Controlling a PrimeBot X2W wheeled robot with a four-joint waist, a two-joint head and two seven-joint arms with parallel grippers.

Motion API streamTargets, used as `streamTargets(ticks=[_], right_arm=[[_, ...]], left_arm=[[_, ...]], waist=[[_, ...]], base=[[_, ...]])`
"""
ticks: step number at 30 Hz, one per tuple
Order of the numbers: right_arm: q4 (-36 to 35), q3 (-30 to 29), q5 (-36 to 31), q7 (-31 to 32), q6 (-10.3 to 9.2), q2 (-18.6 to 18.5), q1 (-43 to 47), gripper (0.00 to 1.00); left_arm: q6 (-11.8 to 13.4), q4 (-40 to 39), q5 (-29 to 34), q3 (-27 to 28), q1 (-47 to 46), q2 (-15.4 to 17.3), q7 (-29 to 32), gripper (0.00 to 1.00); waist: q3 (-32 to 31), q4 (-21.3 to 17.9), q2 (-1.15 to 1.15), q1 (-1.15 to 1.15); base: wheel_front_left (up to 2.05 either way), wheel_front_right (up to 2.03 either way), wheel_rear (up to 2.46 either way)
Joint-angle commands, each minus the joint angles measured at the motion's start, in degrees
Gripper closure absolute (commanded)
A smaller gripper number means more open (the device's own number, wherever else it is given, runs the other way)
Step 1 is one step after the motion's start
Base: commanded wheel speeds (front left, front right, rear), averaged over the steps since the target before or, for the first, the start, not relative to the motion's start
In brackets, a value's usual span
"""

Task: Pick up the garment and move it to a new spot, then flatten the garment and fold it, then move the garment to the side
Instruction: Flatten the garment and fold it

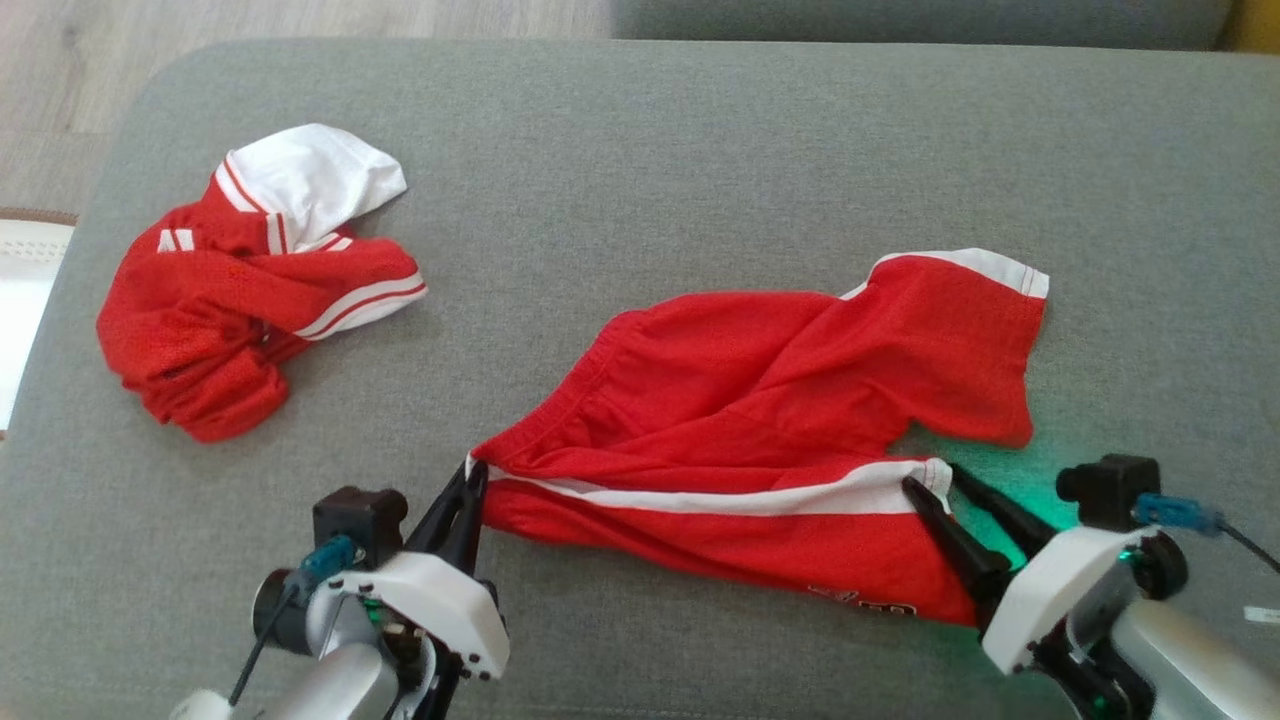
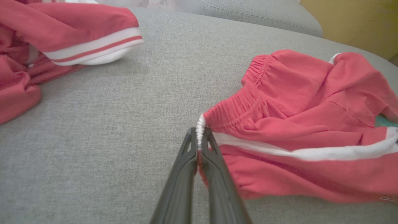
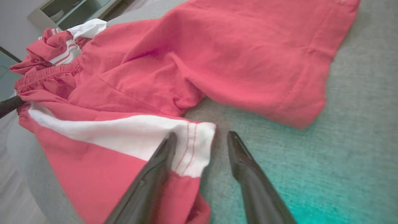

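Note:
The garment [image 1: 770, 420], red shorts with white side stripes, lies spread across the grey cushion [image 1: 640, 150], its waistband to the left and its legs to the right. My left gripper [image 1: 470, 478] is shut on the waistband's near corner [image 2: 200, 127]. At the hem of the near leg my right gripper [image 1: 933, 480] stands open. One of its fingers [image 3: 155, 168] rests on the white hem [image 3: 192, 146]. The other finger is on the bare cushion just beside the cloth.
A second garment [image 1: 250, 290], a crumpled red and white top, lies at the cushion's far left. The cushion's left edge drops to a wooden floor [image 1: 60, 90]. A green glow tints the cushion near my right gripper.

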Motion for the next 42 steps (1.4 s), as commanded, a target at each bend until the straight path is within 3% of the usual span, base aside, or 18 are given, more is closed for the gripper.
streamTargets(ticks=[1,2,3,10,15,22,26,30,33,34,39,42], right_arm=[[-1.2,1.5,1.1,-0.3,-0.04,-1.8,-1.2,0.52],[-1.1,2.3,1.6,-0.5,-0.04,-2.1,-1.5,0.84],[-1.2,3.2,2.1,-0.7,-0.04,-2.3,-1.8,1.00],[-1.1,5.7,3.0,-5.8,-0.04,-4.1,-2.5,1.00],[-4.1,2.2,3.2,-8.8,-0.04,-7.2,-3.2,1.00],[-12.3,-6.3,4.0,-9.3,-0.04,-13.5,-11.7,1.00],[-12.7,-9.9,4.1,-7.0,-0.04,-16.4,-21.8,1.00],[-10.3,-11.1,3.4,-5.4,-0.04,-18.8,-33.8,1.00],[-7.7,-11.0,2.0,-6.2,-0.04,-19.8,-43.4,1.00],[-5.5,-10.7,1.0,-7.2,-0.04,-20.1,-49.0,1.00],[-2.1,-9.3,-1.7,-9.1,-0.04,-21.1,-57.9,1.00],[-1.1,-7.4,-2.9,-9.8,-0.04,-21.3,-60.2,1.00]], left_arm=[[-0.1,-0.9,0.5,1.9,-2.7,0.7,-0.8,1.00],[-0.1,-0.8,0.7,1.7,-2.9,0.7,-0.8,1.00],[0.1,-0.6,0.9,1.7,-3.0,0.7,-0.8,1.00],[0.6,-1.2,2.3,1.2,-2.7,1.6,-1.3,1.00],[-0.6,-4.6,2.0,1.8,-3.4,2.6,-1.4,1.00],[-6.7,-11.5,-0.2,3.1,-14.8,2.4,3.0,1.00],[-10.5,-9.3,0.3,2.8,-28.3,-1.2,6.8,1.00],[-14.1,-1.2,2.1,2.4,-43.6,-7.0,8.1,1.00],[-16.0,7.0,4.3,2.9,-54.9,-11.0,5.9,1.00],[-16.6,12.3,6.0,3.5,-61.4,-12.9,2.5,1.00],[-16.6,19.4,8.1,5.8,-70.4,-15.1,-2.2,1.00],[-17.1,20.6,9.4,7.6,-71.3,-15.6,-2.7,1.00]], waist=[[0.0,0.1,0.00,0.00],[-0.1,0.1,0.00,0.00],[-0.2,0.1,0.00,0.00],[-2.7,-1.2,0.00,0.00],[-4.3,-3.7,0.00,0.00],[-3.0,-9.0,0.00,0.00],[1.1,-11.1,0.00,0.00],[6.7,-13.1,0.00,0.00],[10.5,-14.9,0.00,0.00],[12.2,-15.9,0.00,0.00],[14.5,-17.1,0.00,0.00],[14.8,-17.3,0.00,0.00]], base=[[0.00,0.00,0.00],[0.00,0.00,0.00],[0.00,0.00,0.00],[0.00,0.00,0.00],[0.00,0.00,0.00],[0.00,0.00,0.00],[0.00,0.00,0.00],[0.00,0.00,0.00],[0.00,0.00,0.00],[0.00,0.00,0.00],[0.00,0.00,0.00],[0.00,0.00,0.00]])
